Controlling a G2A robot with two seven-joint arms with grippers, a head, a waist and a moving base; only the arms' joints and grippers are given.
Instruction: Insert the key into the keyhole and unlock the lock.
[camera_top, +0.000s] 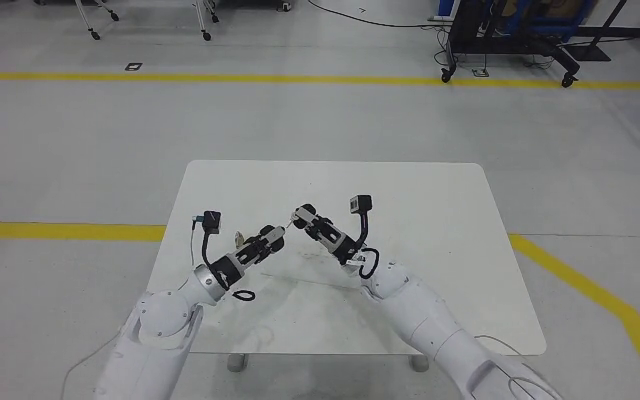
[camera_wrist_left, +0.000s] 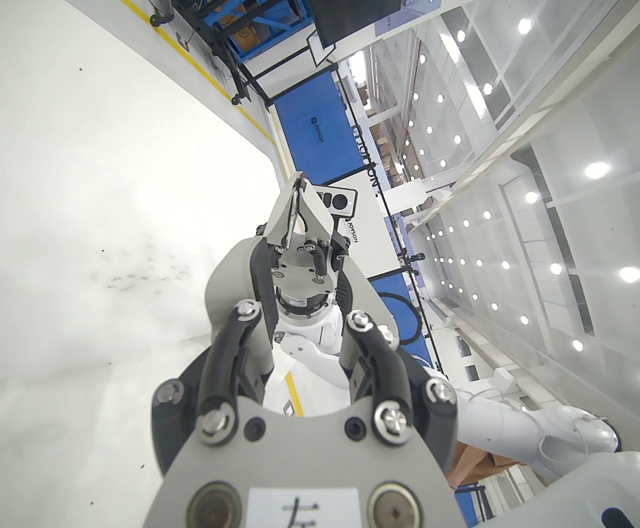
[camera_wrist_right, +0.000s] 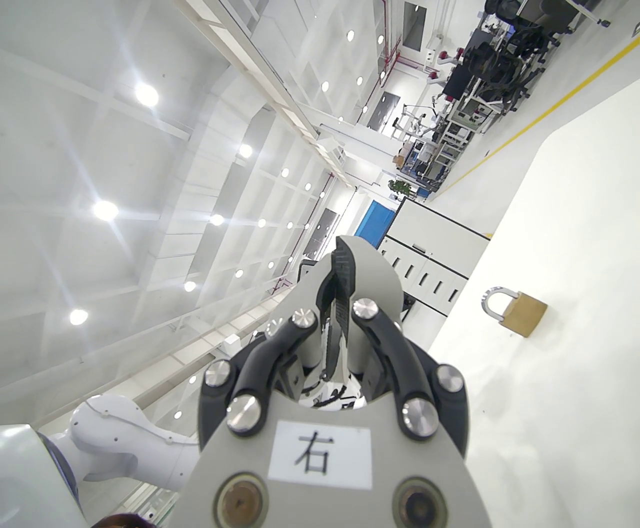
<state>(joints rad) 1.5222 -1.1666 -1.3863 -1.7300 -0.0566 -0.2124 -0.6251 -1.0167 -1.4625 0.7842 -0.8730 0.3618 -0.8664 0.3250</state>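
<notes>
The right end effector (camera_wrist_right: 344, 260) was held above the worktop (camera_top: 430, 200) with its fingers closed together, pad against pad. A thin, key-like blade could be made out at their tips, so the key appears to have been pinched there. The left end effector (camera_top: 280, 232) had its fingers apart, and no held object could be made out. Both end effectors were raised, with their tips angled toward each other. They were near but, as far as the top view shows, not touching.

The lock (camera_wrist_right: 522, 312), a brass padlock, lay flat on the worktop with its shackle seated in the body. In the top view it lay just beside the left end effector, on the side away from the right arm. Neither end effector gripped it.

Step in hand, as judged: preparation ahead of insertion. The lock was not yet secured and the keyhole was not yet presented, so the task stood at an early stage. A hand-over of the key between the end effectors appears to be under way.

The next move calls for the following:
1. Close the left end effector on the key held out by the right one, which then lets go. A loose lock would likely slide on the worktop under a push.
2. Turn the keyhole end toward the key.
3. Align the blade with the keyhole axis, push straight in, then rotate.
</notes>
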